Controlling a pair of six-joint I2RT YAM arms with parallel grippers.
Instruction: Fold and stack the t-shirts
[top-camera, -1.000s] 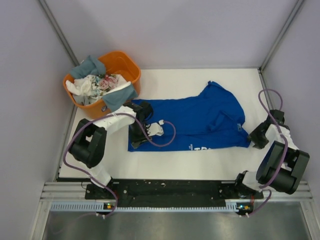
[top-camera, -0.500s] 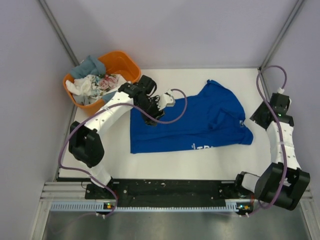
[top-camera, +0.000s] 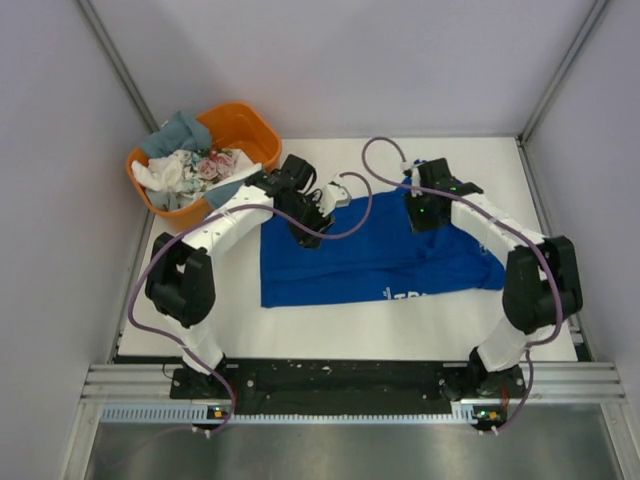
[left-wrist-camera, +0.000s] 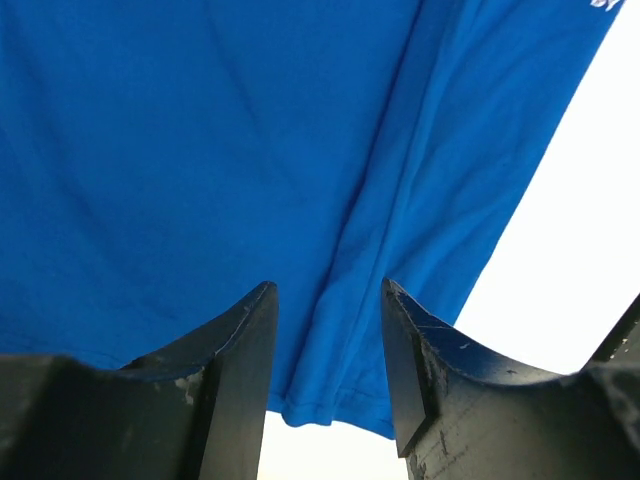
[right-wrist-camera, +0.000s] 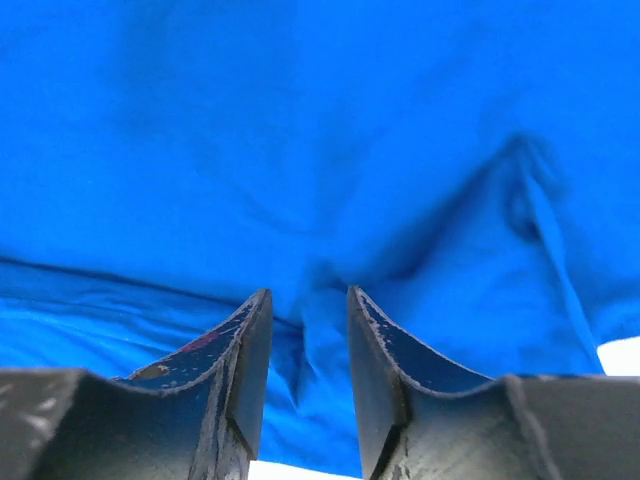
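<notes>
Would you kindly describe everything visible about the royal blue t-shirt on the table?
The royal blue t-shirt is soft, thin-looking cloth, lying spread but wrinkled on the white table, with white lettering at its near edge. The left gripper holds its fingers astride a crease by the hem; the right gripper sits over bunched folds near its far edge.

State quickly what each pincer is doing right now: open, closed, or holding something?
Left pincer: open above the blue t-shirt, holding nothing.
Right pincer: narrow gap, cloth bunched below; holding nothing.
</notes>
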